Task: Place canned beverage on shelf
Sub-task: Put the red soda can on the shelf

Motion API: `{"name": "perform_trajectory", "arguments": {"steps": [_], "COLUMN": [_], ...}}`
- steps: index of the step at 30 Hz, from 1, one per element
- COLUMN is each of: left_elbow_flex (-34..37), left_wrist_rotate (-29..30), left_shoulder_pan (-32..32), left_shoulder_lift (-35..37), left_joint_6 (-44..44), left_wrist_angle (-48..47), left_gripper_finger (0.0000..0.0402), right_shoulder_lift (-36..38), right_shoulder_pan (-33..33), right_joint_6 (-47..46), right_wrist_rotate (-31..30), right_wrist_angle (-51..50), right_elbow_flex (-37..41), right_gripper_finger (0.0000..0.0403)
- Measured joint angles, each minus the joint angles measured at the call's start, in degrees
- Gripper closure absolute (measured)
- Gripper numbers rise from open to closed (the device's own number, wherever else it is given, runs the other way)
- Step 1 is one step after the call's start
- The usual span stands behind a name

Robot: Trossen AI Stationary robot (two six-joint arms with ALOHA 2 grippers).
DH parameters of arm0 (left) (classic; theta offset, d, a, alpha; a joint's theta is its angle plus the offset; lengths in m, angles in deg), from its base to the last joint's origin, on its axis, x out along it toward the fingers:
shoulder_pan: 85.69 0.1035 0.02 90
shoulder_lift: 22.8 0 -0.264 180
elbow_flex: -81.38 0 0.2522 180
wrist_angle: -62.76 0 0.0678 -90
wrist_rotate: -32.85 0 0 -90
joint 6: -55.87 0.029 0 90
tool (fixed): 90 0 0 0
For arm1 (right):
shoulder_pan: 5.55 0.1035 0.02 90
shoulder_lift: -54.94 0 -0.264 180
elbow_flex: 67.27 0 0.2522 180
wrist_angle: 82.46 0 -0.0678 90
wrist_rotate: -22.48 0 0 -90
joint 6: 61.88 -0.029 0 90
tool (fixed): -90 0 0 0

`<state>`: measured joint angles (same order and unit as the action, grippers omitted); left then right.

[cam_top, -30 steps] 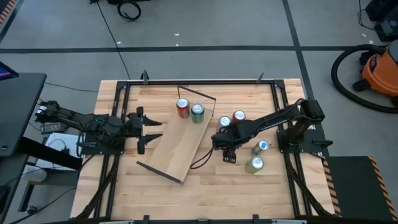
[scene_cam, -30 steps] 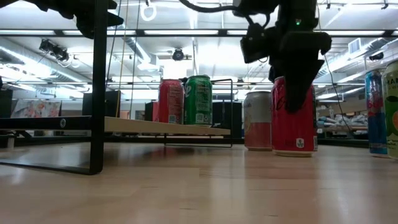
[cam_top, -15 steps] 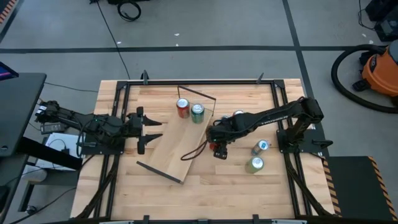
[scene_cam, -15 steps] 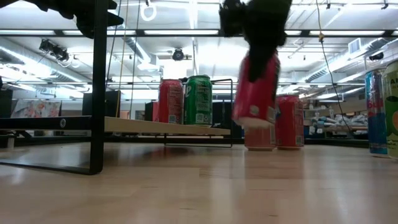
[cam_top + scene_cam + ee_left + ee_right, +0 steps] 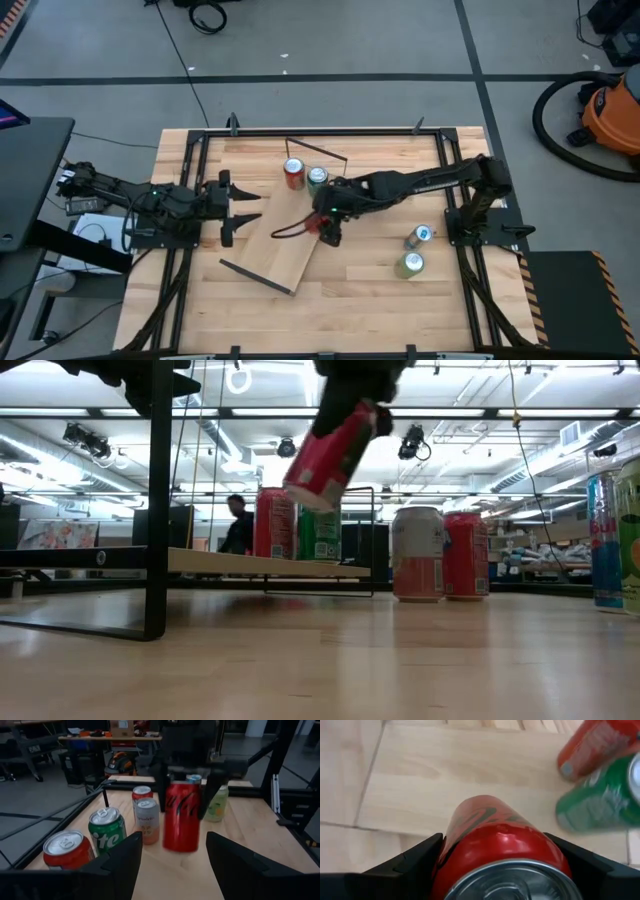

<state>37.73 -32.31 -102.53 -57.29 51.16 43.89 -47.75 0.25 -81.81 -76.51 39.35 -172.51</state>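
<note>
My right gripper [image 5: 328, 224] is shut on a red can [image 5: 330, 452], held in the air over the right long edge of the light-wood shelf [image 5: 285, 238]. The can also shows in the left wrist view [image 5: 182, 816] and the right wrist view [image 5: 504, 836]. An orange-red can [image 5: 293, 174] and a green can [image 5: 317, 180] stand upright on the shelf's far end. My left gripper [image 5: 245, 208] is open and empty at the shelf's left side. My right gripper pinches the red can's side wall near its top end [image 5: 183, 787] between its two fingers [image 5: 415, 865], one on each side. The fingers come from above, slanting down. The can is lifted clear and tilted, its bottom end [image 5: 303, 490] lowest and toward the shelf.
A pale pink can [image 5: 417, 555] and another red can [image 5: 466, 555] stand on the table right of the shelf. A blue can [image 5: 420, 236] and a yellow-green can [image 5: 408, 264] stand farther right. Dark wire brackets [image 5: 255, 276] close the shelf's ends. A person [image 5: 238, 525] shows far behind.
My right gripper has lifted the red can off the table from among the cans on the right. It has carried the can up and toward the table's left, to the shelf's right edge. The can stood upright and is now tilted.
</note>
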Motion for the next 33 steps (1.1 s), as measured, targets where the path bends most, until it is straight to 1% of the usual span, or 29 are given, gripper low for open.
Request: {"name": "perform_trajectory", "arguments": {"steps": [4,10,15,18,22,28,33], "left_elbow_flex": [0.0,0.0,0.0,0.0,0.0,0.0,0.0], "left_wrist_rotate": [0.0,0.0,0.0,0.0,0.0,0.0,0.0], "left_shoulder_pan": [0.0,0.0,0.0,0.0,0.0,0.0,0.0], "left_shoulder_lift": [0.0,0.0,0.0,0.0,0.0,0.0,0.0], "left_joint_6": [0.0,-0.4,-0.7,-1.2,-1.2,-1.2,-1.6], "left_wrist_angle": [0.0,-1.1,-2.7,-4.1,-4.3,-4.2,-4.1], "left_gripper_finger": [0.017,0.017,0.017,0.017,0.017,0.017,0.017], "right_shoulder_lift": [-7.9,-18.7,-24.8,-26.6,-27.7,-27.6,-27.6], "right_shoulder_pan": [-0.2,-1.9,-3.5,-3.8,-4.4,-5.3,-5.7], "right_joint_6": [3.5,5.2,6.0,6.0,6.0,5.2,5.8], "right_wrist_rotate": [-0.7,-1.4,-1.7,-1.5,-1.0,-0.2,-0.3], "right_wrist_angle": [-3.0,-13.5,-20.0,-23.9,-26.0,-26.7,-26.1], "right_elbow_flex": [-9.8,-27.0,-35.2,-37.3,-37.4,-36.8,-36.8], "right_gripper_finger": [0.0077,0.0077,0.0077,0.0076,0.0075,0.0072,0.006]}}
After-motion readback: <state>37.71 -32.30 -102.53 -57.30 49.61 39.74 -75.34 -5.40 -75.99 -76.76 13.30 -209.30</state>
